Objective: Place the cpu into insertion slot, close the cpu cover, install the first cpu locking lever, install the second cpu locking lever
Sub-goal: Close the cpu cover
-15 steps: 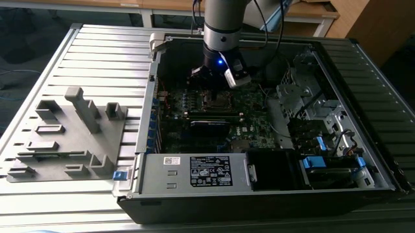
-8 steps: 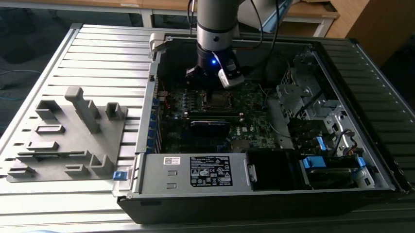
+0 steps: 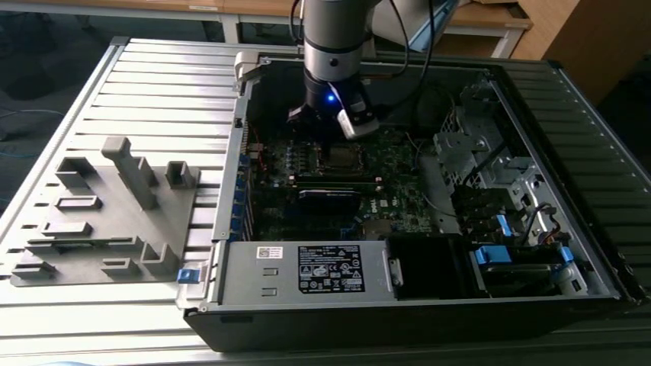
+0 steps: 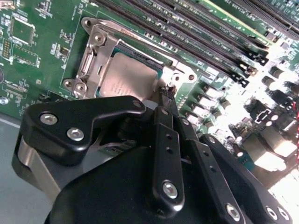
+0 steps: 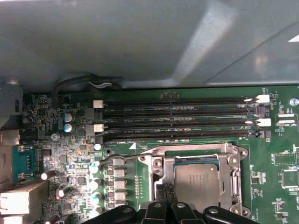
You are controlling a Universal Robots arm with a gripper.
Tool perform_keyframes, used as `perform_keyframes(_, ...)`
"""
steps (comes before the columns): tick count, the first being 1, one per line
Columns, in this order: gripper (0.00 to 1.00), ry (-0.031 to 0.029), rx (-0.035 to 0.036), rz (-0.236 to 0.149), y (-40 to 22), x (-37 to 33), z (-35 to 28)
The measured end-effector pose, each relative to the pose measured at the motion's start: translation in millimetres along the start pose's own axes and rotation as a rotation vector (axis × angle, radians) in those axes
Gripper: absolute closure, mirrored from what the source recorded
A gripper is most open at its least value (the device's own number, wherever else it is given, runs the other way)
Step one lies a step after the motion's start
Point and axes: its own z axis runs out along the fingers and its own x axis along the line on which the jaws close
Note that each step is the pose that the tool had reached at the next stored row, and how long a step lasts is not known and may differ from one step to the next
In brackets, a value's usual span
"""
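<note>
The cpu (image 5: 196, 181) (image 4: 122, 80) lies flat in its socket (image 3: 341, 156) on the green motherboard, its dull silver top showing. The silvery cpu cover (image 5: 235, 175) (image 4: 96, 56) lies down flat around it as a frame. My gripper (image 5: 165, 189) (image 4: 167, 91) hangs low over the socket's edge, just beside the cover, with its black fingers pressed together. Whether a thin locking lever sits between the tips I cannot make out. In the exterior view the gripper (image 3: 317, 131) is deep inside the open computer case, under the arm's wrist.
Long black memory slots (image 5: 177, 116) (image 4: 187, 32) run alongside the socket. A row of capacitors (image 5: 96, 186) stands close to the fingers. The case wall (image 5: 140, 37) rises behind. A power supply (image 3: 305, 271) and drive cage (image 3: 489, 168) fill the case; a grey fixture tray (image 3: 102, 206) lies at the exterior view's left.
</note>
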Motion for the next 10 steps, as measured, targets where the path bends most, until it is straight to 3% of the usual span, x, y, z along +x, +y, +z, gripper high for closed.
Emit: perform_keyframes(10, 0.89, -0.0005, -0.0004, -0.016, 1.6, 1.3, 0.7)
